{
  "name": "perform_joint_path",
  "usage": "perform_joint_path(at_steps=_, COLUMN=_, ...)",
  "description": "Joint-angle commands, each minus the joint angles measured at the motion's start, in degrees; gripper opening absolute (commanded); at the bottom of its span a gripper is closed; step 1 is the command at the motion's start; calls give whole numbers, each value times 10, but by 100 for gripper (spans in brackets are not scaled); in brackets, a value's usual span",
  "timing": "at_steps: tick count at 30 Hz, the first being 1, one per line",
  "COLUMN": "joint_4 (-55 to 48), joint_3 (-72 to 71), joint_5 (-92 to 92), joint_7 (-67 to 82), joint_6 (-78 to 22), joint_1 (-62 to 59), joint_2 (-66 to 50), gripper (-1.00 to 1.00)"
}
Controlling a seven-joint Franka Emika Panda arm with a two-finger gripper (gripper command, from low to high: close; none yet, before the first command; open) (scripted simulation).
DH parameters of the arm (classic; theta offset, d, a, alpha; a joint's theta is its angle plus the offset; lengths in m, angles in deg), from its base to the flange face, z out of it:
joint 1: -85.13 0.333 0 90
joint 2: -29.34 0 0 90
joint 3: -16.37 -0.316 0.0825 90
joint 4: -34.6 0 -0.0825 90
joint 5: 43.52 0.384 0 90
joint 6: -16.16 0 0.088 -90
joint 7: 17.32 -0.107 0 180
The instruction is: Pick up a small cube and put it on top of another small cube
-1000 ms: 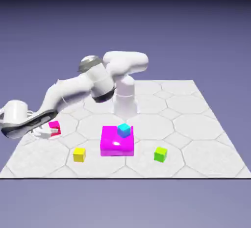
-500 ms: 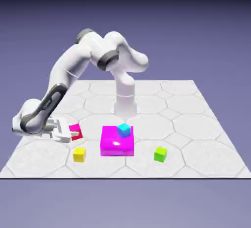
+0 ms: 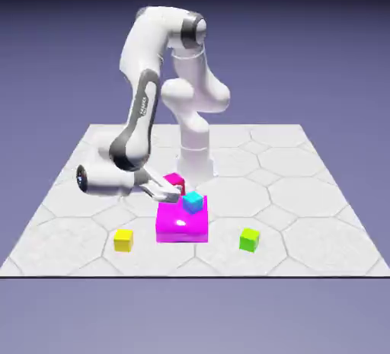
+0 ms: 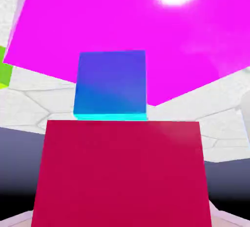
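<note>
Gripper (image 3: 169,189) jaws were clamped on the crimson cube (image 3: 175,183), held off the table (image 3: 305,192), just beside the cyan cube (image 3: 193,202). Cyan cube was seated on the magenta block (image 3: 182,227), near the table's front edge. Crimson cube (image 4: 122,172) filled the hand view's bottom.

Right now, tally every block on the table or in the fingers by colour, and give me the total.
Crimson small cube, held in the fingers: 1
Cyan small cube, on the magenta block: 1
Yellow small cube: 1
Green small cube: 1
Large flat magenta block: 1
Total: 5
</note>
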Motion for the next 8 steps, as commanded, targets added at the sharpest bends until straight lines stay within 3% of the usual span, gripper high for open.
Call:
perform_joint_path(at_steps=1, joint_4=0, joint_3=0, joint_5=-1, joint_7=0, joint_6=0, joint_1=0, joint_2=0, gripper=-100)
perform_joint_path(at_steps=5, joint_4=79, joint_3=-15, joint_5=23, joint_7=19, joint_6=80, joint_1=19, joint_2=-1, gripper=-100)
perform_joint_path(at_steps=6, joint_4=79, joint_3=-15, joint_5=23, joint_7=19, joint_6=80, joint_1=19, joint_2=-1, gripper=100)
perform_joint_path(at_steps=8, joint_4=58, joint_3=-11, joint_5=16, joint_7=14, joint_6=59, joint_1=14, joint_2=-1, gripper=100)
